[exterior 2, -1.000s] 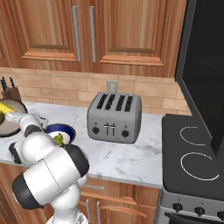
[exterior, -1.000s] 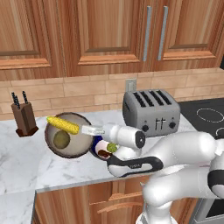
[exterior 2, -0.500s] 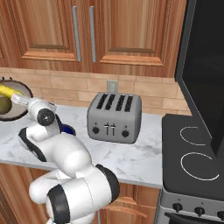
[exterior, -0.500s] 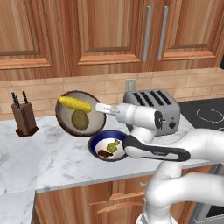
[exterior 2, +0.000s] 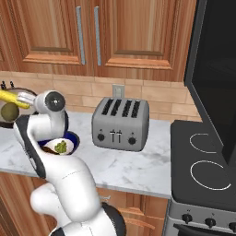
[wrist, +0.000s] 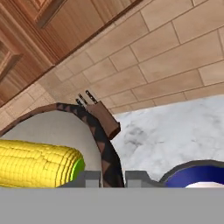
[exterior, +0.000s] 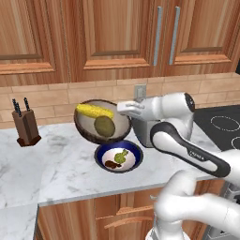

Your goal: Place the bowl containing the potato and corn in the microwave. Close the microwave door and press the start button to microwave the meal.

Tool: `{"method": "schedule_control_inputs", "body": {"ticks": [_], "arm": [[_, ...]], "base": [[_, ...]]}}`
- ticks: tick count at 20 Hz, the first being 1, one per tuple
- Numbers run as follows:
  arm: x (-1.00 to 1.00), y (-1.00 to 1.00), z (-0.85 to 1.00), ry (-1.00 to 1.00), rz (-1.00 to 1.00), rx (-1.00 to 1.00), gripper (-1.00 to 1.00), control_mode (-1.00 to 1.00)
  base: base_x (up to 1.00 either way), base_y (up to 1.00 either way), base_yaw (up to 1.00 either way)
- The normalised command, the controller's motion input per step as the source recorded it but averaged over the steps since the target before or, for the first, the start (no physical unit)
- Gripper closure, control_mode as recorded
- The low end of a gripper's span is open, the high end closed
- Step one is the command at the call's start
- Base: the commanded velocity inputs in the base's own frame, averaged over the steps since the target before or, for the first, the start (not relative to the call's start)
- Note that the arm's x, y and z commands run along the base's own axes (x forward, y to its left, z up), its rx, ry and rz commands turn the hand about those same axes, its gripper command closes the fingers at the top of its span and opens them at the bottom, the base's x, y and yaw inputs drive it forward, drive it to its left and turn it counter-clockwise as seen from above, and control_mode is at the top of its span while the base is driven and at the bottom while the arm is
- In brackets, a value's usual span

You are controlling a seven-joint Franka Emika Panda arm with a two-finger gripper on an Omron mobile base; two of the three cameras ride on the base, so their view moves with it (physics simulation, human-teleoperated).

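Note:
The dark-brown bowl point(exterior: 91, 132) hangs tilted above the counter, its open side turned toward the left base camera. Inside it lie the yellow corn point(exterior: 95, 111) and, below it, the olive-brown potato point(exterior: 105, 126). My gripper point(exterior: 123, 108) is shut on the bowl's right rim. In the hand view the fingertips point(wrist: 89, 177) pinch the dark rim point(wrist: 106, 159), with the corn point(wrist: 37, 164) to the left. The right base view has the bowl point(exterior 2: 6, 122) at the far left edge. A grey-framed dark glass panel, apparently the open microwave door point(exterior 2: 216, 69), stands at the right. The microwave itself is out of view.
A blue-rimmed bowl point(exterior: 118, 157) with food bits sits on the marble counter point(exterior: 51, 164) just below the held bowl. A toaster point(exterior 2: 120, 123) stands to the right, behind my arm. A knife block point(exterior: 26, 126) is at the left, a stove top point(exterior 2: 203, 161) at the right.
My gripper has lifted the bowl off the counter and carried it rightward, over the blue-rimmed bowl. The arm has swung up and straightened.

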Motion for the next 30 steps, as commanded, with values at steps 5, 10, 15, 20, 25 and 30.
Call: {"method": "schedule_control_inputs", "body": {"ticks": [5, 10, 15, 20, 25, 30], "arm": [[-0.67, -0.88, 0.0, 0.1, 0.0, -0.07, 1.0, -1.0], [-0.77, -1.0, 0.0, 0.0, -0.03, 0.0, 1.0, -1.0], [-0.55, -1.0, 0.03, 0.0, -0.1, 0.0, 1.0, -1.0], [-0.27, -0.84, 0.03, 0.0, -0.17, 0.0, 1.0, -1.0], [-0.01, -0.35, 0.0, 0.0, -0.19, 0.0, 1.0, -1.0], [0.0, 0.0, 0.0, 0.0, 0.0, 0.0, 1.0, -1.0]], "base": [[0.0, 0.0, 0.0], [0.0, 0.0, 0.0], [0.0, 0.0, 0.0], [0.0, 0.0, 0.0], [0.0, 0.0, 0.0], [0.0, 0.0, 0.0]]}}
